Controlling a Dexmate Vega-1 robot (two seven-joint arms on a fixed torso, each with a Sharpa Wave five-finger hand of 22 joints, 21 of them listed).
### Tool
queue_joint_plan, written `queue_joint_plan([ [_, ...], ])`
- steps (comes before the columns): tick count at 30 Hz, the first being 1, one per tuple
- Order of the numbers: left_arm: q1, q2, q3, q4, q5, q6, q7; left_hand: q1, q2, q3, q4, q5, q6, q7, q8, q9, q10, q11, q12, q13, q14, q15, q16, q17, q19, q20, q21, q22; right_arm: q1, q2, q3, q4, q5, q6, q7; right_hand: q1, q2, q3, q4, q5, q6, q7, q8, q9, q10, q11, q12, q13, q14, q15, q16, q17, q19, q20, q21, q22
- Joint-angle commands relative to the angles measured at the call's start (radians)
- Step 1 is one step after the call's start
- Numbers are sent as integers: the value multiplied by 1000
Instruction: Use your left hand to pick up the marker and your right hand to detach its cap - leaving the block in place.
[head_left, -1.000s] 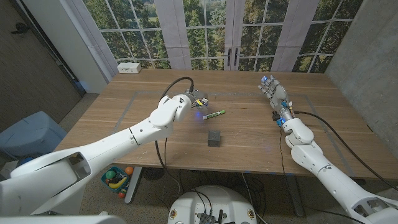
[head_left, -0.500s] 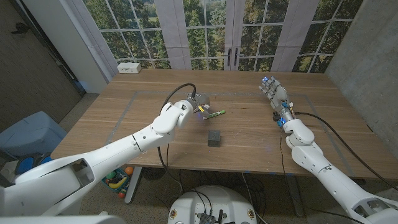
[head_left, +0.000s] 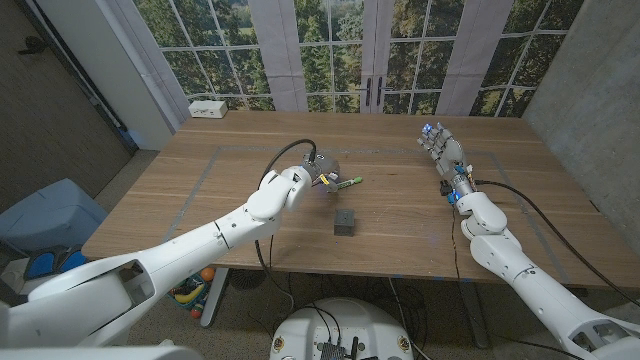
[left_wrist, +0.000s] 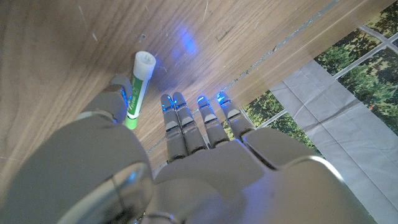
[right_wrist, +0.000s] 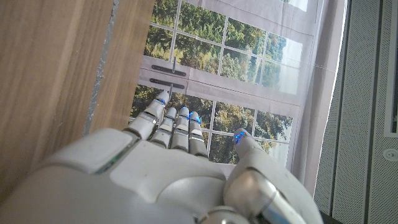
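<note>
**Two hands, one marker: closing in for the pick-up**

Two arms reach over a wooden table (head_left: 400, 215), and I describe everything by its place relative to the dark block (head_left: 345, 222), going from nearest me to farthest.

Nearest is the block itself, standing alone on the wood, touching nothing. It should be left where it is.

Just beyond the block, a little toward my left side, my left hand (head_left: 322, 172) hovers low over the table. In the left wrist view its fingers (left_wrist: 186, 121) are spread and straight, tips lit blue, holding nothing. The thumb sits right beside the marker (left_wrist: 138, 84), a green barrel with a white end, lying flat on the wood. I cannot tell whether the thumb touches it.

From the head view the marker (head_left: 348, 183) lies just beyond the block, poking out from my left hand toward my right side.

Farther off, well apart from the block on my right side, my right hand (head_left: 442, 152) waits raised with fingers extended and apart, empty.

I judge the step in hand to be the grasp. To do it well I should bring the fingers round so the barrel lies between them and the thumb, grip the green barrel, leave the end that carries the cap free for my right hand, and lift straight up, clear of the block.
</note>
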Motion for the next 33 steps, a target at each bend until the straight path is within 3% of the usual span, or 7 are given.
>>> queue_joint_plan([
  [1, 13, -4, -1, 24, -16, -21, 47, 23, 6, -3, 0, -2, -8, 0, -7, 3, 4, -8, 0, 2, 17, -81, 3, 4, 13, 0, 3, 1, -7, -3, 3, -11, -3, -3, -11, -4, 2, -4, -1, -1, 11, -3, 5, 4, 8, 1, 9, 4, 8, -7, 3, 3, 7, -4, -3, 1],
  [7, 14, -4, 6, 25, 0, -11, 44, 71, 39, 9, -4, 3, -13, 3, -16, 4, 12, -25, -3, 2, 27, -80, 3, 4, 27, 5, 5, 1, -7, -5, 2, -15, -7, -6, -16, -6, 2, -4, -1, -1, 12, -3, 5, 4, 9, -2, 8, 4, 10, -9, 3, 3, 8, -4, -4, 1],
  [14, 21, -3, 6, 23, 13, 1, 57, 209, 121, 48, -15, 16, -12, -11, -27, 8, 28, -44, -6, 4, 36, -88, -1, 3, 52, 11, 6, 2, -5, -5, 0, -14, -12, -7, -19, -7, 3, -4, -2, -1, 13, -3, 5, 4, 10, -1, 8, 5, 10, -8, 3, 2, 8, -4, -4, 1],
  [19, 29, -2, -3, 21, 2, 4, 68, 276, 141, 49, -17, 18, 20, -24, -22, 10, 84, -43, 11, 7, 69, -103, 6, 3, 71, 2, 10, 2, -2, -6, -2, -13, -18, -7, -20, -7, 3, -5, -2, -1, 13, -3, 5, 4, 11, 0, 8, 5, 10, -8, 3, 2, 9, -4, -4, 1],
  [23, 23, -2, -8, 25, -19, 1, 42, 262, 119, -14, 6, 7, 78, -16, -13, 12, 188, -55, 43, 11, 130, -115, 25, 5, 87, -8, 12, 4, -3, -6, -2, -16, -20, -10, -27, -8, 2, -5, -2, 0, 13, -3, 4, 4, 11, 1, 7, 5, 10, -6, 3, 2, 9, -3, -5, 1],
  [27, 20, -3, -10, 31, -37, -1, 37, 214, 102, -69, 19, 3, 93, 21, -20, 14, 269, -42, 62, 9, 175, -114, 37, 5, 101, -18, 15, 5, -3, -8, -3, -19, -26, -11, -34, -8, 2, -5, -3, 0, 13, -3, 4, 4, 10, 2, 7, 5, 11, -4, 3, 2, 9, -2, -5, 1],
  [33, 23, -7, -12, 44, -52, 4, 63, 208, 101, -88, 15, 4, 122, 42, -17, 14, 302, -41, 66, 5, 218, -124, 49, 6, 119, -26, 20, 5, -1, -7, -3, -21, -23, -20, -37, -8, 1, -6, -4, 0, 13, -3, 4, 4, 10, 2, 7, 5, 12, -4, 3, 1, 9, -2, -5, 1],
])
